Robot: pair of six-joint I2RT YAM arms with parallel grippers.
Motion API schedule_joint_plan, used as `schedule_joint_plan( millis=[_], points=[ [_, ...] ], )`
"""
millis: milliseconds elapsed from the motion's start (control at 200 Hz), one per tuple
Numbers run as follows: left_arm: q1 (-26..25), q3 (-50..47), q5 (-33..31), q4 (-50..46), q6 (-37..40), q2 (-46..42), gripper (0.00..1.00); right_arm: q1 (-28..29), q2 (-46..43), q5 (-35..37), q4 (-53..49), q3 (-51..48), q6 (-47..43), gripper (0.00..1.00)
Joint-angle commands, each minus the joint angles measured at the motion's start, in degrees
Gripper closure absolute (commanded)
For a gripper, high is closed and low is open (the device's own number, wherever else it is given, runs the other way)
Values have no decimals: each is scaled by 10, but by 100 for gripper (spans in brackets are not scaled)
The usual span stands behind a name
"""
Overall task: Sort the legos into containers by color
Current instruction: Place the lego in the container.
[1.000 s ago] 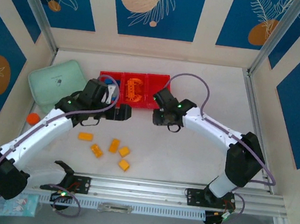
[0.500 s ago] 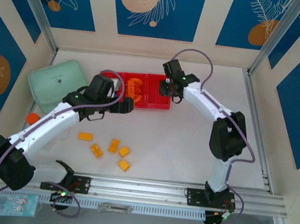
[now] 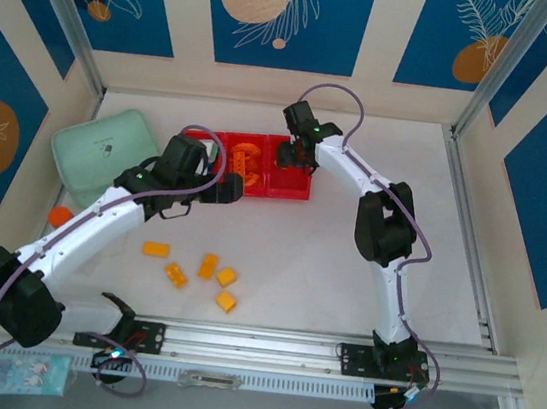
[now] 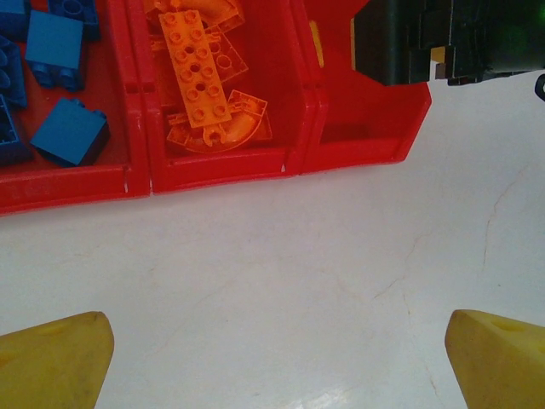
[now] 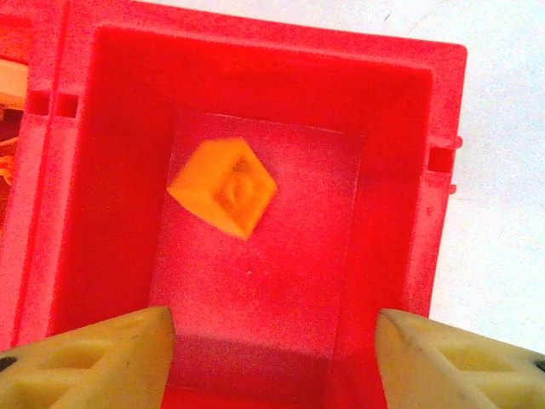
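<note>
The red tray [image 3: 274, 186] lies at the back centre, with blue legos [image 4: 68, 132] in its left compartment and orange legos [image 4: 200, 68], some curved, in the middle one. My right gripper [image 3: 296, 155] hangs open over the right compartment [image 5: 387, 196]. One yellow brick [image 5: 223, 187] lies, slightly blurred, on that compartment's floor, beyond the open right gripper [image 5: 272, 349]. My left gripper [image 3: 230, 191] hovers open and empty over bare table just in front of the tray [image 4: 213, 175]; its fingertips [image 4: 55, 362] are wide apart. Several yellow bricks [image 3: 208, 266] lie loose on the table nearer the arm bases.
A mint green lidded box [image 3: 104, 152] sits at the left, beside the left arm. A small orange object [image 3: 60, 214] lies by the left wall. The rail [image 3: 265, 345] runs along the near edge. White table stretches to the right of the tray.
My right gripper has swung from the tray's front edge up over the right compartment, where a yellow brick now lies. My left gripper shifted slightly toward the tray.
</note>
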Motion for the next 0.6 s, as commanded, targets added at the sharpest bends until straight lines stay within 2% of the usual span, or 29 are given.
schedule_joint_plan(
  millis=[0,265,345,595],
  points=[
    [5,10,10,-8,1,-27,1,16,-57,3,-3,-20,-3,33],
    [11,4,8,-72,3,-82,1,78,-162,-16,20,-137,46,28],
    [12,-11,8,-83,-1,-106,1,93,-188,-42,21,-174,64,27],
    [13,-73,-4,-129,-35,-171,1,176,-270,-54,15,-308,92,23]
  ],
)
